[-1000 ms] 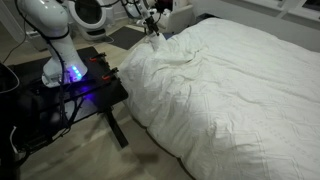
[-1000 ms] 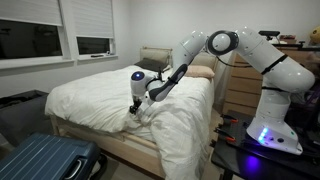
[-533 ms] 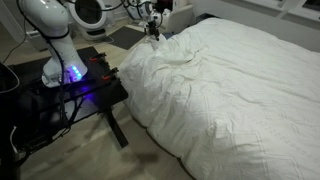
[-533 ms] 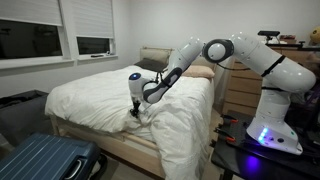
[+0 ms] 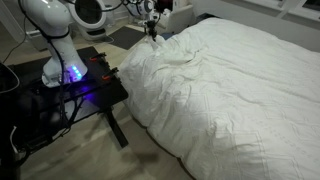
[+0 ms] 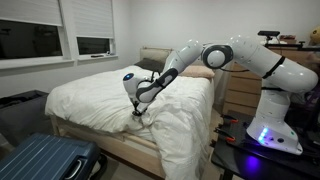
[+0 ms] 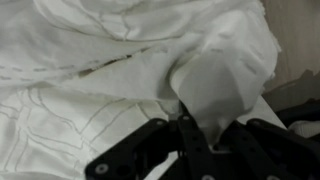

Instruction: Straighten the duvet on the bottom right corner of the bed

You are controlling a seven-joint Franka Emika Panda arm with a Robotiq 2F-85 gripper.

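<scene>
The white creased duvet (image 5: 235, 95) covers the whole bed (image 6: 155, 56) and hangs bunched over the corner nearest the robot table. My gripper (image 6: 140, 113) points down onto that bunched corner at the bed's edge, seen small at the top in an exterior view (image 5: 152, 31). In the wrist view my gripper (image 7: 200, 135) is shut on a raised fold of the duvet (image 7: 215, 85), which stands pinched between the two black fingers (image 7: 150, 140). More duvet (image 7: 90, 60) lies crumpled beyond the fold.
The black robot table (image 5: 85, 85) with the arm's white base (image 5: 55, 45) stands close to the bed's side. A blue suitcase (image 6: 45, 160) lies on the floor at the bed's foot. A wooden dresser (image 6: 240, 85) is behind the arm.
The jaws have closed on a fold of the duvet. The wrist has shifted slightly toward the window side and tilted over the bunched corner.
</scene>
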